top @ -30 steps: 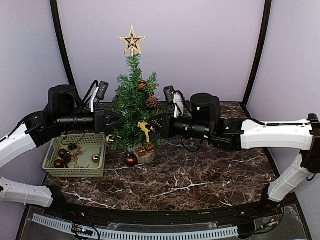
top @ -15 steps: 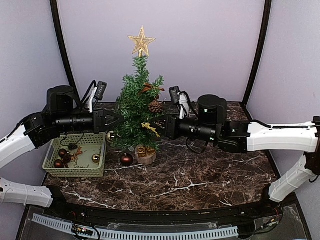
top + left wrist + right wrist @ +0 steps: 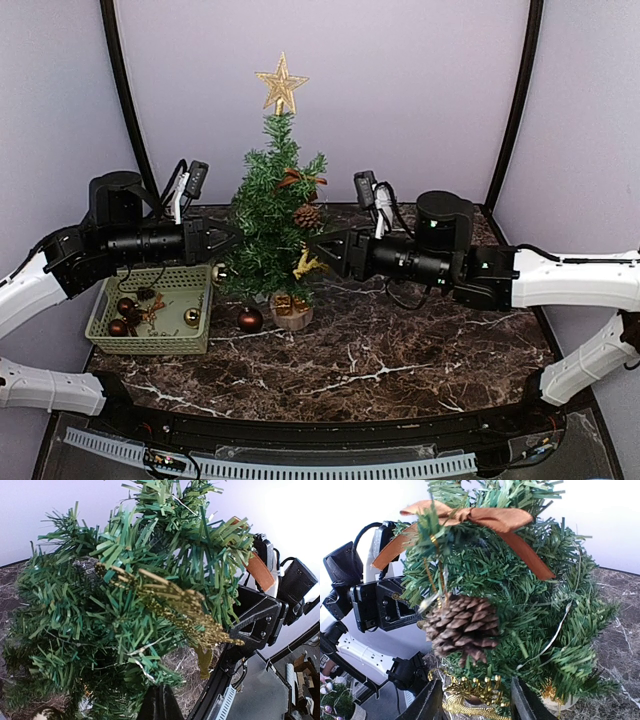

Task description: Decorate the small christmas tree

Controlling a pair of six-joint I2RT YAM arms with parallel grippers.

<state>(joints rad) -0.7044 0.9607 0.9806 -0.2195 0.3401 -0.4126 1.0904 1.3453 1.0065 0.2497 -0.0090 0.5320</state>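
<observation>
Item count:
- One small christmas tree [image 3: 272, 225] stands upright on its round pale wooden base at the middle rear of the dark marbled table [image 3: 420, 350], between the two grippers. Its branches are bristly and dark green.
- One gold glitter star [image 3: 280, 84] sits on the tip.
- One scaly pine cone [image 3: 462, 627] hangs under one brown ribbon bow [image 3: 492, 520].
- One glossy brown ball [image 3: 249, 319] lies on the table beside the base.
- One green slotted basket [image 3: 108, 305] stands left of the tree.

Left gripper [image 3: 232, 240]: jaws together, tip buried in the left branches. Whether it pinches a branch cannot be told.

Right gripper [image 3: 475, 705]: jaws apart. A gold glitter ornament [image 3: 470, 702] hangs between its fingers [image 3: 427, 702]. Contact cannot be told.
</observation>
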